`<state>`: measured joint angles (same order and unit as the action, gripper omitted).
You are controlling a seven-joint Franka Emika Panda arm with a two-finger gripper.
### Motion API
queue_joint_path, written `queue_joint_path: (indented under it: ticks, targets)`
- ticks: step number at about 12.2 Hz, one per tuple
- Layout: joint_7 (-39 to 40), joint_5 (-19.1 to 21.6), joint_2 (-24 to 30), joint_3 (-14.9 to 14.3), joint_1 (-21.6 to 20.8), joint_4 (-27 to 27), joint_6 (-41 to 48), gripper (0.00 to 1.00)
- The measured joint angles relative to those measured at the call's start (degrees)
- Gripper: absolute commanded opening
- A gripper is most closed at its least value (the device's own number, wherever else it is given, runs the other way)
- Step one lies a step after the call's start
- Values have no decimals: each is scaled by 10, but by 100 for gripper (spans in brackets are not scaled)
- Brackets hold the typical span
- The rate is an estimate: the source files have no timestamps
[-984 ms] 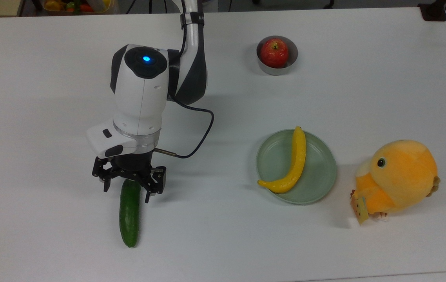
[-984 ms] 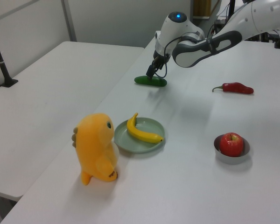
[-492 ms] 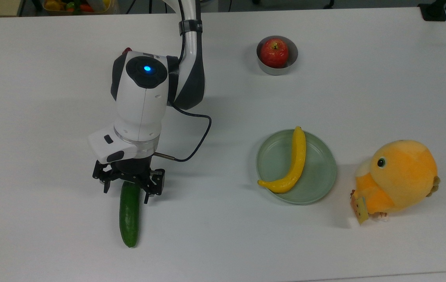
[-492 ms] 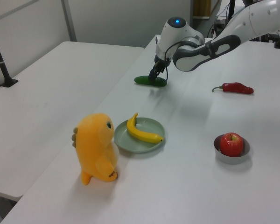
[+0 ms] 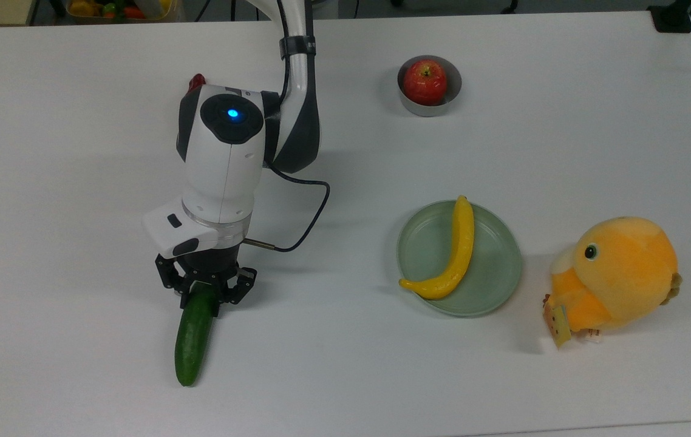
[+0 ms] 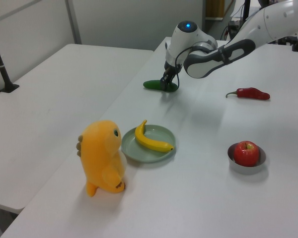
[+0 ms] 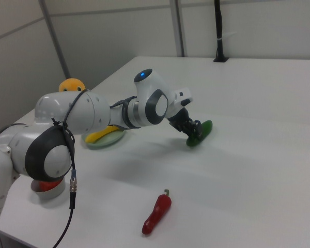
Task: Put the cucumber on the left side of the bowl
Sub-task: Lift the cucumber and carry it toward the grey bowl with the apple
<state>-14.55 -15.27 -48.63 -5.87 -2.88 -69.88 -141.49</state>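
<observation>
End effector [image 5: 204, 295] clamps the cucumber [image 5: 190, 337] (no legible writing anywhere).

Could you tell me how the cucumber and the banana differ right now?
The cucumber is dark green and straight; the banana is yellow and curved. The cucumber lies on the bare table, while the banana rests across the pale green plate. The gripper has its fingers closed on one end of the cucumber; nothing touches the banana. Both are long and similar in length.
</observation>
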Motion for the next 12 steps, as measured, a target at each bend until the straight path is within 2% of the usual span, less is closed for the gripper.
queue_joint_path:
  ticks: [4, 6, 9, 12]
  targets:
    - [0, -2, 1, 0, -3, 1, 0, 0]
    - [0, -2, 24, 12, -2, -11, 0, 0]
    - [-26, -1, 139, 59, -3, -108, 1, 0]
    - [-53, 14, 242, 93, -5, -193, 59, 1]
